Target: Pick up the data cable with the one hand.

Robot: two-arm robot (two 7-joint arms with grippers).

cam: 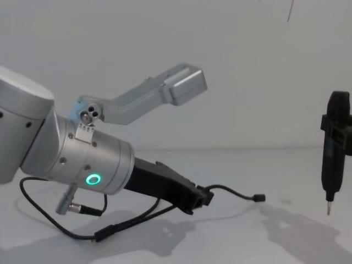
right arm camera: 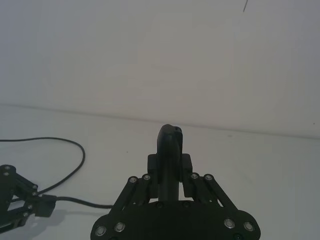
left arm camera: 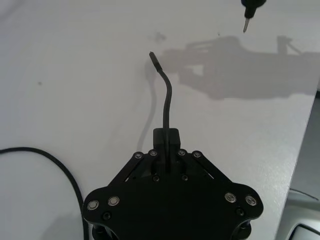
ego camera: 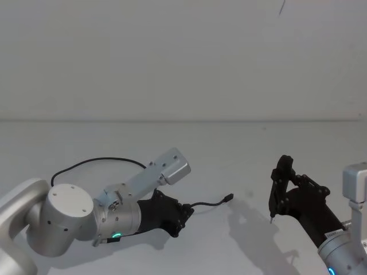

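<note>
Low over the pale surface (ego camera: 241, 143), the left gripper (ego camera: 186, 212) is clamped on the black cable (ego camera: 97, 160). The cable's short end and plug jut forward past the gripper, clear of their shadow, while the rest loops back across the surface beside the left arm. Well to the right, the right gripper (ego camera: 281, 179) grips a pen-shaped tool (cam: 333, 159), tip down. A bare pale wall (ego camera: 172, 57) stands behind.
</note>
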